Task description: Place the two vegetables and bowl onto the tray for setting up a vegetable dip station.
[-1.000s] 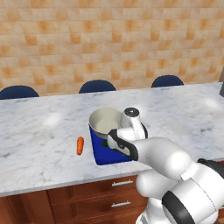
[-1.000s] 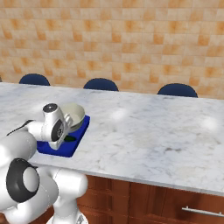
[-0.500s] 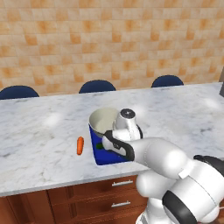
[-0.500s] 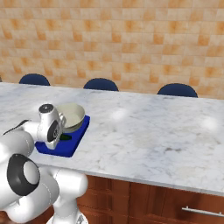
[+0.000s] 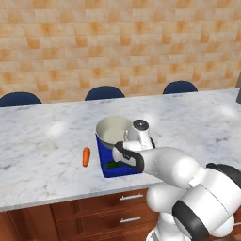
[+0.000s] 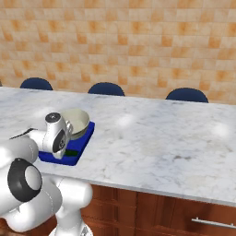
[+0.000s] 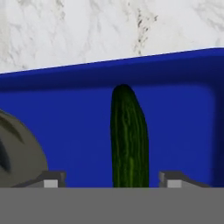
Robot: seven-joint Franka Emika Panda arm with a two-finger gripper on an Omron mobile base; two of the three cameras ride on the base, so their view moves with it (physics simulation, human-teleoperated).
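The blue tray (image 6: 82,144) sits near the counter (image 6: 156,138) front edge, with counter on both sides — the bowl (image 6: 77,122) on its far part, a cucumber (image 6: 71,152) beside the arm's wrist.

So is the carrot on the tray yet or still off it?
Off. The carrot lies on the counter left of the tray.

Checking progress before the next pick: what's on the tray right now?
On the blue tray sit the bowl and the cucumber, which lies between the open gripper's fingertips. The carrot lies on the counter beside it. The arm hides part of the tray floor.
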